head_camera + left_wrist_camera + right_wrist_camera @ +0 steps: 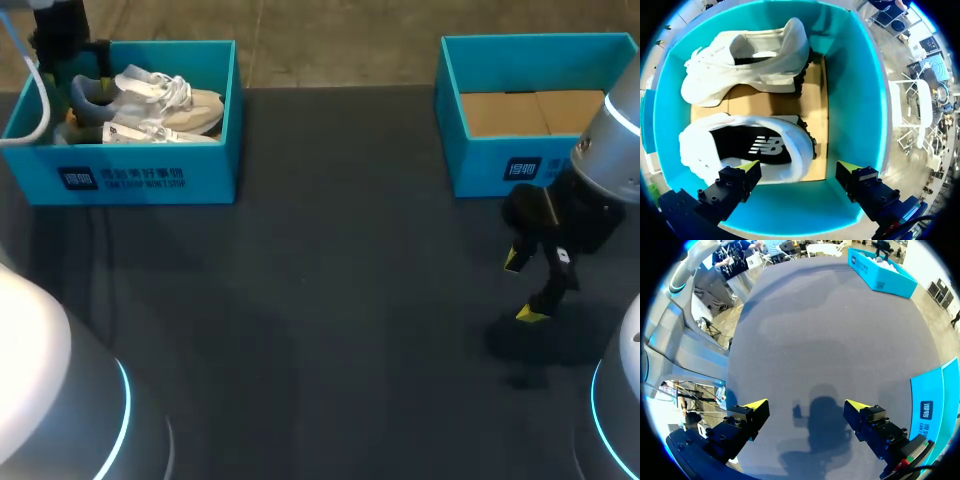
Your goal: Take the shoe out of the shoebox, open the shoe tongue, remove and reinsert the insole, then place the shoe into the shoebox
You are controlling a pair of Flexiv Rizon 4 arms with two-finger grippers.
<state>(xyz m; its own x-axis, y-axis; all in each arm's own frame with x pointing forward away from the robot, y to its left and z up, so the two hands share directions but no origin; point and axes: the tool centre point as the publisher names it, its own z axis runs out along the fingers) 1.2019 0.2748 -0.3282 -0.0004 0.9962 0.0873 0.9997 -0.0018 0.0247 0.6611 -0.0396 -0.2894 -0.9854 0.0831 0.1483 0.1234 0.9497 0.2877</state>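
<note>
The left arm (58, 40) sits in the upper left corner of the head view. Its fingers can be partly made out there, reaching down into the left shoebox (150, 182). The wrist view sorts it out: the left gripper (799, 167) hangs inside the box with its fingers spread wide and nothing pinched. One yellow tip overlaps the near shoe (740, 145), whose opening faces the camera with the dark inside showing, but it's hard to say if the tip actually touches. The far shoe (747, 65) lies ahead of it along the opposite wall, with a strip of cardboard floor between the two. The blue walls hem the fingers in pretty close.

The right shoebox (500, 165) in the upper right is cut off by the frame edge and partly covered by the right arm (610, 150). The right gripper (521, 288) hovers just in front of that box, over the mat, fingers wide apart and gripping nothing. The dark grey table (320, 300) stretches wide between the two boxes.
</note>
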